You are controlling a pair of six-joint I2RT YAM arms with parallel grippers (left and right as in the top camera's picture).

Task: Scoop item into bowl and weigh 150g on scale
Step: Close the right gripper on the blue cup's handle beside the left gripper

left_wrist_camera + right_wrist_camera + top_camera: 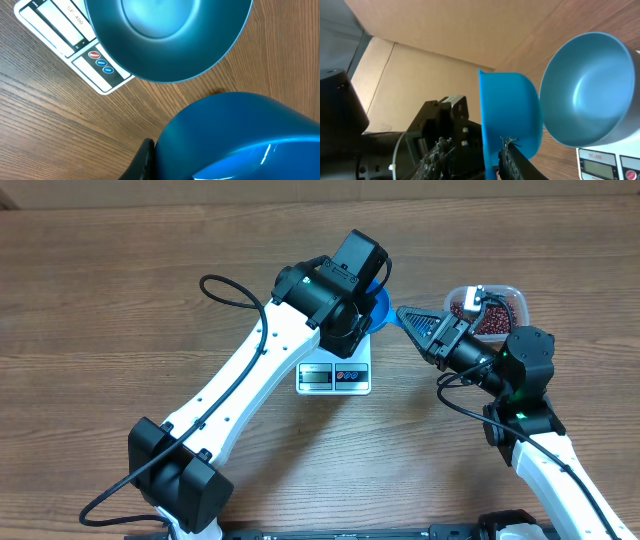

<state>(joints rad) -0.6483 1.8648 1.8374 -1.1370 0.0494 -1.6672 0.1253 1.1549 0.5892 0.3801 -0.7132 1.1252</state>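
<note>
My right fingers (412, 320) are part open around the near end of the small blue scoop (512, 115), which stands on edge just past my fingertips. I see no beans in it. I cannot tell whether my left fingers (144, 162) have anything between them. A broad blue curve (240, 135) crowds right against them, the scoop's back. Just beyond both sets of fingers the blue bowl (165, 40) sits on the white scale (335, 377), its inside bare. The beans (498, 322) lie behind my right fingers, beside that wrist, in the clear tub (515, 292), well apart from my left fingers.

I judge the beans hard, smooth and light, quick to roll and scatter. Fingers alone are no use on them, so I take them with the scoop, held by its handle and kept level. The bowl looks stiff, slick and light, and a nudge might slide it on the scale. Beneath everything is a brown wood-grain bench (100, 280), flat and matt. Past it stands a tan, cardboard-like panel (420, 90).
</note>
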